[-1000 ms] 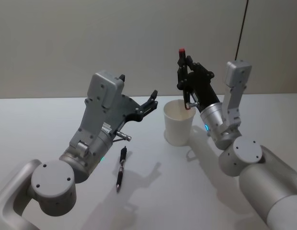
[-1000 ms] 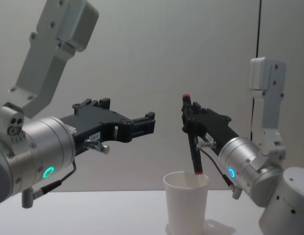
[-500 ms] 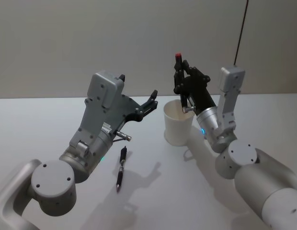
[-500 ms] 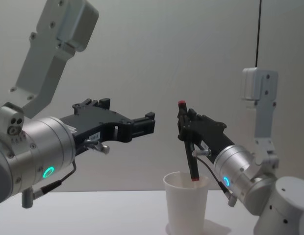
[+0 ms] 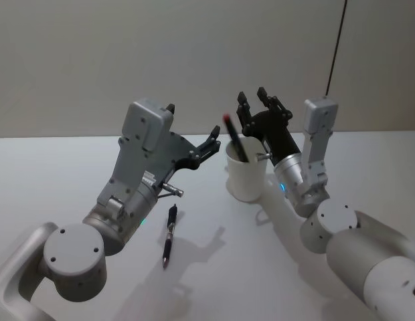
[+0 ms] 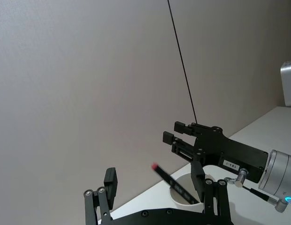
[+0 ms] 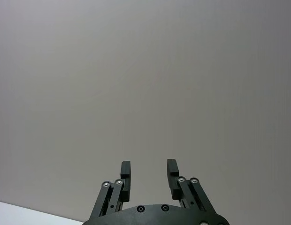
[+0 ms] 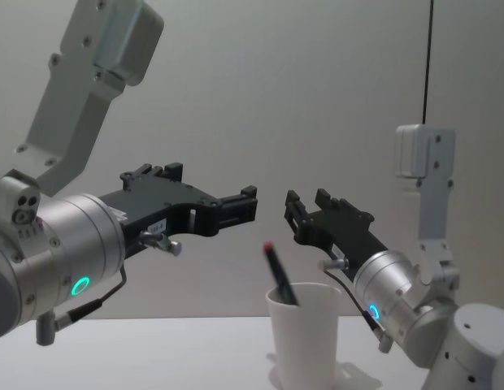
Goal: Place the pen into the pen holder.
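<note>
Pen [image 5: 235, 142]: sitting inside pen holder [image 5: 246, 179], just below right gripper [image 5: 252, 100]; leaning on rim red end up, likely because it is longer than cup.
Right gripper: fingers spread, carrying nothing; placement looking done.
Left gripper [image 5: 211, 140]: spread, empty, idling beside holder.
Second pen [image 5: 169, 234]: lying below left gripper.
</note>
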Tool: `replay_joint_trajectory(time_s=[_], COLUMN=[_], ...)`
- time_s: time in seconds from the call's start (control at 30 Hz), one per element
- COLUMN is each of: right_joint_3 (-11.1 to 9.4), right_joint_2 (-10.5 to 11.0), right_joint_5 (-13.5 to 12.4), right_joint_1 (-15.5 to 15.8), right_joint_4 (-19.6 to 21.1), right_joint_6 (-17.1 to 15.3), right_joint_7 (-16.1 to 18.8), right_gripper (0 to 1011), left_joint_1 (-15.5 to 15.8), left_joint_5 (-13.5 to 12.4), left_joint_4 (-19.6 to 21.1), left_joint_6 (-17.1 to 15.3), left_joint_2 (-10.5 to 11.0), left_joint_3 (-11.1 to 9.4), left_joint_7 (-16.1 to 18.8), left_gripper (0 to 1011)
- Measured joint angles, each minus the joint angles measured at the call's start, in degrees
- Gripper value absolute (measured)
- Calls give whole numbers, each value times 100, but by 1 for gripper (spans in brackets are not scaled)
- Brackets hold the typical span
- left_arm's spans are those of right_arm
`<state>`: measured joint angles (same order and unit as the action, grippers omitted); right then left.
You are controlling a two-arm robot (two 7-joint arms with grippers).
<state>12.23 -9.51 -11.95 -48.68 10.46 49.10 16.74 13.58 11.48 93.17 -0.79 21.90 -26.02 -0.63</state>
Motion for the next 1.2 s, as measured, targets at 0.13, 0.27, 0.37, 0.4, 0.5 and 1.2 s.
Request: replay_joint_trajectory(time_s=[0.13,0.27,0.37,0.4,0.5,1.2], right_joint_3=[-15,-27,-43,-46,-69,-363], right_joint_2=[-11,-14,-14,-14,-8,321], right_joint_5=[29,55,70,73,86,178], right_joint_1=[-59,-97,-123,-128,-151,797], right_joint_4=[-151,-241,-296,-308,-350,1758], right_joint_6=[53,88,107,110,120,-1549], right_joint_7=[-7,-20,-25,-25,-25,124], right_gripper=[531,670,770,783,882,1002], left_joint_1=[0,0,0,0,0,0], left_joint_5=[0,0,0,0,0,0], left_joint_4=[0,0,0,0,0,0], left_joint_6=[0,0,0,0,0,0], left_joint_2=[0,0,0,0,0,0], left_joint_3=[0,0,0,0,0,0], left_joint_7=[0,0,0,0,0,0], left_gripper=[1000,1000,1000,1000,1000,1000])
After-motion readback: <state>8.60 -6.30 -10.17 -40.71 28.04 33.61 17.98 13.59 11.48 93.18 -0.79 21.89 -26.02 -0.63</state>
